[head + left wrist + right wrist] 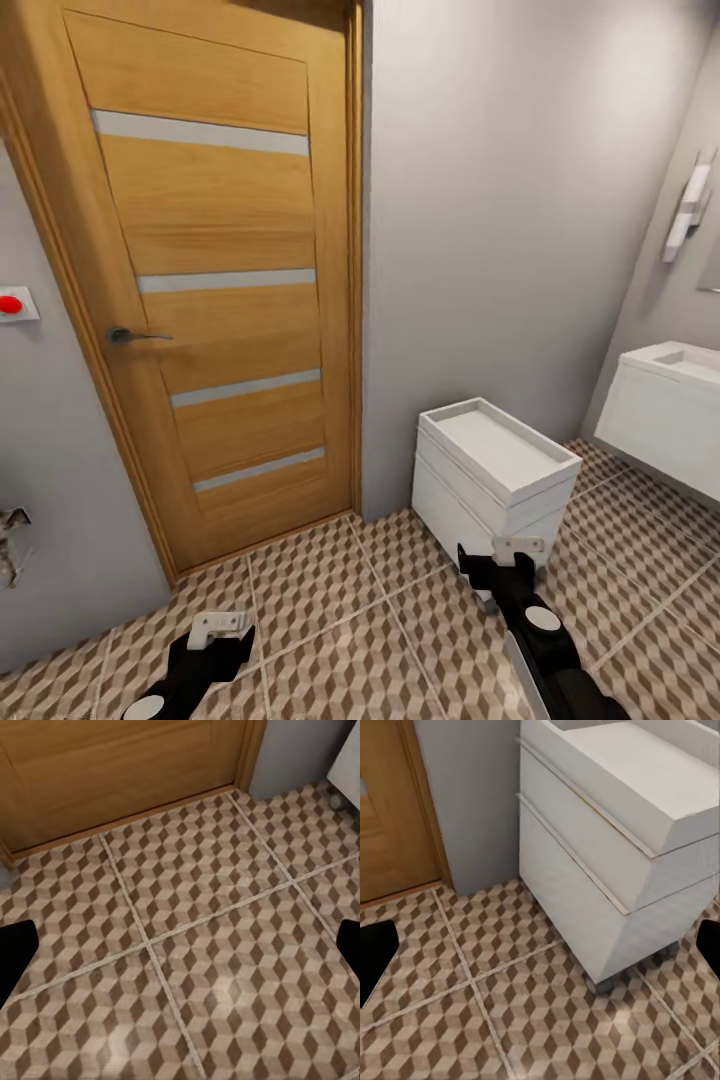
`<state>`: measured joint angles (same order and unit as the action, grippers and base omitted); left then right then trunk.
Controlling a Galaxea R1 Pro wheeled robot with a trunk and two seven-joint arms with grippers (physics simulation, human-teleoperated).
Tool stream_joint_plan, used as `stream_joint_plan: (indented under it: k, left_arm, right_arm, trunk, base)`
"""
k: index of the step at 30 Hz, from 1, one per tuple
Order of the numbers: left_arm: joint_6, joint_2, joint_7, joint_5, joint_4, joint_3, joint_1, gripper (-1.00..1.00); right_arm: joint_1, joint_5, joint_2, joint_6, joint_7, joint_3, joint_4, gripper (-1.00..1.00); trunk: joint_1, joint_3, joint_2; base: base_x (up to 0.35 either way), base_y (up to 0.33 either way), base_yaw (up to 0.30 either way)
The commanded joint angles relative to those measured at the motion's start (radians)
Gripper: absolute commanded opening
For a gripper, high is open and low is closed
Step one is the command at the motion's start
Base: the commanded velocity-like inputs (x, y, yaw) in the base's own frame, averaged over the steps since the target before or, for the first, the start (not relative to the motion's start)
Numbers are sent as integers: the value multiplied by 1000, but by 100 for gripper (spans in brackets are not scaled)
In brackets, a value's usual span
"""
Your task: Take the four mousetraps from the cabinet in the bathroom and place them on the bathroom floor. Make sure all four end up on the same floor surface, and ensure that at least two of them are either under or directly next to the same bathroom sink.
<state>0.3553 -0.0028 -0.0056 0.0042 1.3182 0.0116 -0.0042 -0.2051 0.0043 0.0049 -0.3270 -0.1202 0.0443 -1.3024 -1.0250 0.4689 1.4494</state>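
The bathroom floor (360,620) of brown, beige and white cube-pattern tiles spreads below me. The white bathroom sink (690,362) sits on its wall-hung vanity at the far right. My left gripper (222,628) hangs open over bare tiles in front of the door, its dark fingertips (15,956) wide apart. My right gripper (517,550) is open too, close to the front of the low white drawer unit (495,465), with nothing between its fingers (375,956). The mousetraps and the cabinet are out of view.
A shut wooden door (210,280) with a lever handle fills the left wall. The tray-topped white drawer unit (615,855) stands against the grey wall on small feet. A red button (10,303) is at the far left.
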Motion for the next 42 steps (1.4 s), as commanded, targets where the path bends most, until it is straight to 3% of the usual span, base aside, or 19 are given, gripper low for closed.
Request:
stream_joint_plan:
  k: [1,42]
  left_arm:
    - [5,0,-1,0,1,1,0,100]
    - [5,0,-2,-1,1,1,0,100]
  right_arm:
    - [0,0,0,-6,-6,2,-2,100]
    - [0,-1,0,-7,-6,2,-2,100]
  trunk:
    - [0,1,1]
    - [0,1,1]
  base:
    - [-2,2,259]
    - [0,0,259]
